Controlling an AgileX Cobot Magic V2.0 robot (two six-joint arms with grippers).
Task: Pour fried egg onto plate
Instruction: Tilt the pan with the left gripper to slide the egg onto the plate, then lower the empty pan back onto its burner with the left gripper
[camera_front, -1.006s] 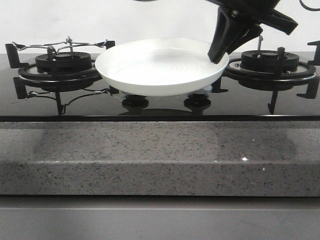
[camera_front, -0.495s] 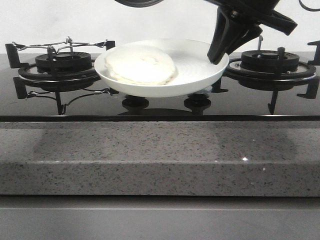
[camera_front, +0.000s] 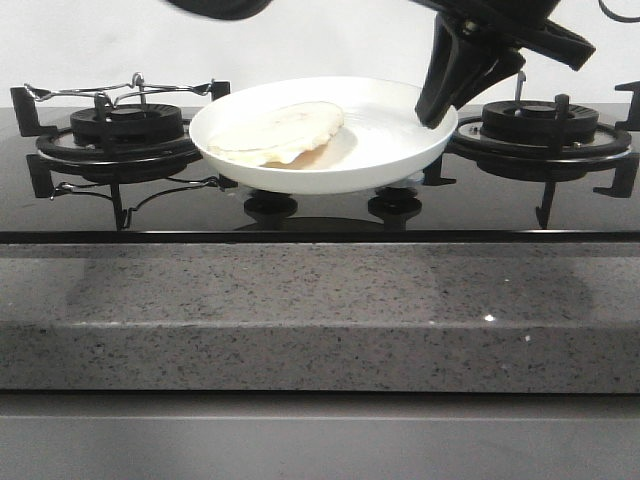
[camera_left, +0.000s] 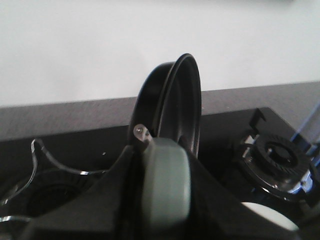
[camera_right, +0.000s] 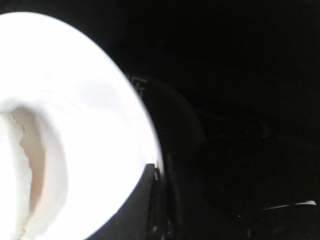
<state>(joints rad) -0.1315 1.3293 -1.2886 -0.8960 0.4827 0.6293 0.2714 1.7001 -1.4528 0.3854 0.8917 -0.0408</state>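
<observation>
While I watch the front view, the plate (camera_front: 385, 135) sits raised above the middle of the black stovetop (camera_front: 320, 210), between the left burner (camera_front: 125, 125) and the right burner (camera_front: 540, 122), with the right gripper (camera_front: 440, 105) clamped on its right rim. On the plate's left half lies the fried egg (camera_front: 275, 132), floppy and partly folded, an orange-brown patch showing under its near edge. A dark curved edge of the frying pan (camera_front: 215, 8) hangs at the top of that view, above and left of the plate; I cannot see the left gripper there. From the left wrist view, the pan (camera_left: 175, 107) stands tipped on edge, its rim turned toward the camera, and the left gripper (camera_left: 162, 200) is closed around the pan's grey-green handle (camera_left: 165, 190). From the right wrist view, the plate (camera_right: 110, 150) is overexposed bright white, with the egg (camera_right: 15, 165) at its far side from the dark finger (camera_right: 155, 200) that presses against the rim; everything else there is too dark for me to read.
</observation>
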